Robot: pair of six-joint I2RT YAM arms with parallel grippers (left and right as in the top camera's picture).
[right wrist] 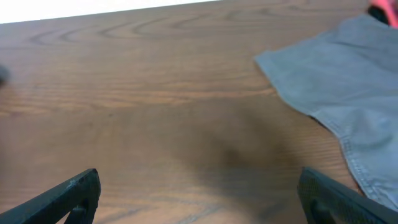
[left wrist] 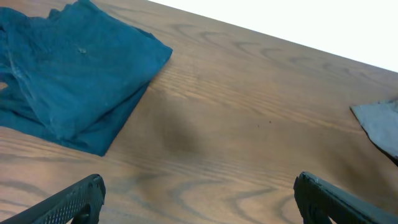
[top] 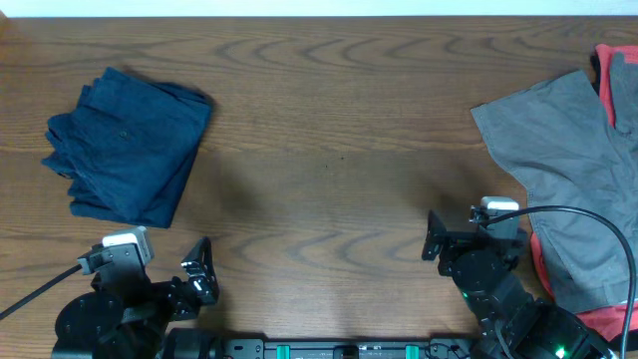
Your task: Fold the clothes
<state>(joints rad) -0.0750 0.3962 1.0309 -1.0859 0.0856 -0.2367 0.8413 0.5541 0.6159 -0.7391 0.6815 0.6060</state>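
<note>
Overhead: we see a folded navy piece (top: 128, 148) lying flat at the table's (top: 329, 120) far left, w/ a small button (left wrist: 83, 51) on top. The grey piece (top: 573, 170) is spread at far right, over a red one (top: 620, 90) that peeks out at the top and bottom right. The left gripper (top: 199, 269) sits near the front edge, below-right of the navy piece and apart from it. The right gripper (top: 434, 239) is near the grey piece, to its left, not touching. In both wrist views the fingers (left wrist: 81, 196) stand wide apart w/ only bare wood btw them, so both are agape and hold no cloth.
</note>
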